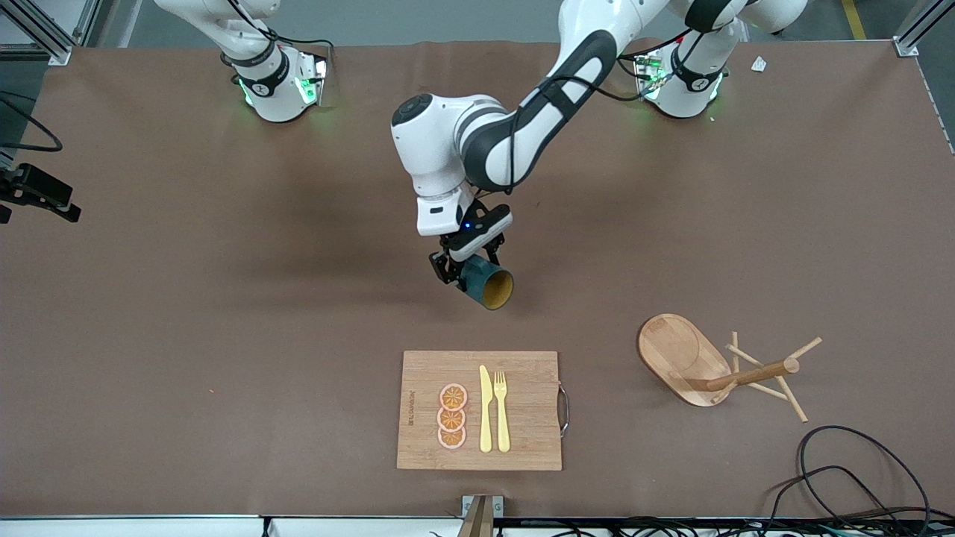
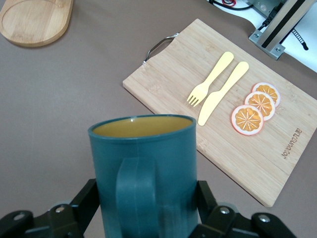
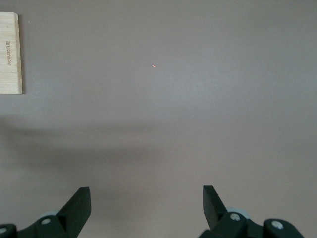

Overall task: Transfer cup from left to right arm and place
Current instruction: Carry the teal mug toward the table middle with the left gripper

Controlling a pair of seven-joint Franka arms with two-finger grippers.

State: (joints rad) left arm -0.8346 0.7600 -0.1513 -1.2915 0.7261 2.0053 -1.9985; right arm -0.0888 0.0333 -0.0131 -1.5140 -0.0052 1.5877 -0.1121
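The left hand (image 1: 468, 270) is up in the air over the middle of the brown table (image 1: 224, 298). Its two fingers are closed tight on the small dark teal-green round cup with a yellow inside (image 1: 486, 282). The cup is tipped on its side, so its open mouth shows to the front camera. In the left wrist view the cup's handle (image 2: 134, 191) points at that camera, and a black finger (image 2: 86, 201) presses on each side of the cup.

Below the cup, closer to the front camera, lies a light wooden cutting board with a metal handle (image 1: 522, 440). On it are three orange slices (image 1: 452, 416), a yellow knife (image 1: 485, 409) and a yellow fork (image 1: 501, 410).

Toward the left arm's end of the table, a wooden peg rack with an oval base (image 1: 683, 358) stands upright.

The right hand (image 3: 147, 208) is open wide and holds nothing. It waits over bare table well away from the board.
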